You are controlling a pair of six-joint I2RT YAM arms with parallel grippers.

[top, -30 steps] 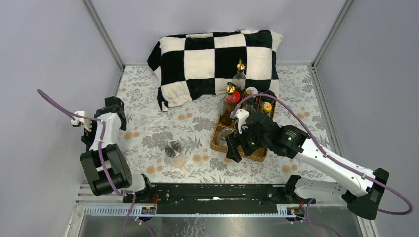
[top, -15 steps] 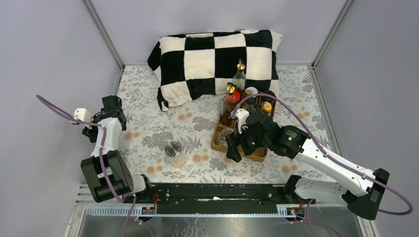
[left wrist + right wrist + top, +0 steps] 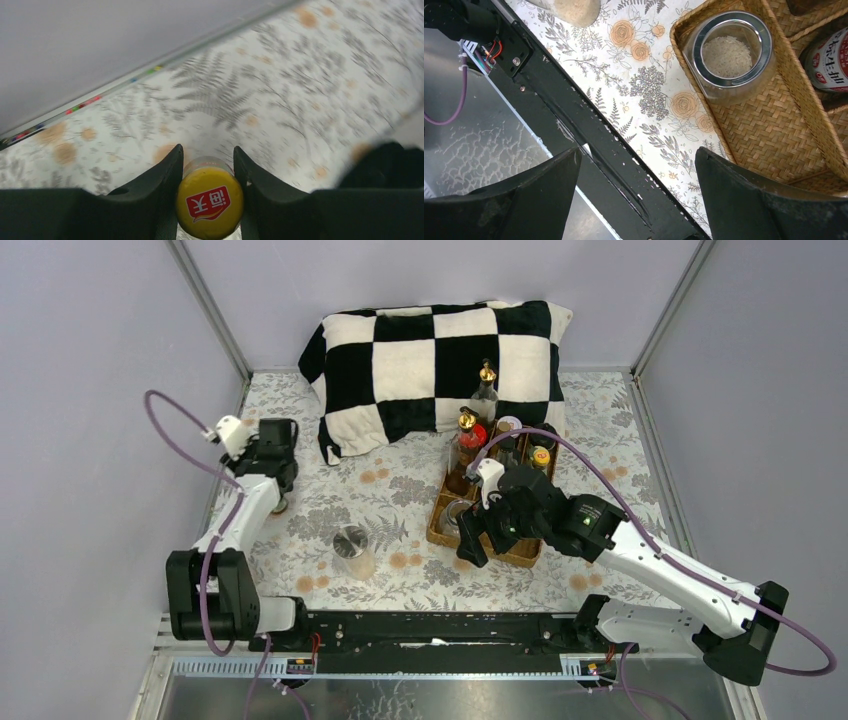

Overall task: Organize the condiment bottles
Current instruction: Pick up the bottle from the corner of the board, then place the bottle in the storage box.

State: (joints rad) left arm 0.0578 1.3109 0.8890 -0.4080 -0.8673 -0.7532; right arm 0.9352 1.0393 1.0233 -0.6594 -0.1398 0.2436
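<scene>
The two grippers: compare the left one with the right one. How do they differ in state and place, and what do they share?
The left gripper is shut on the yellow-capped bottle; the right gripper is open and empty. The left is over floral tablecloth; the right is by the near end of the wicker tray, close to a clear jar. Both have black fingers.
</scene>
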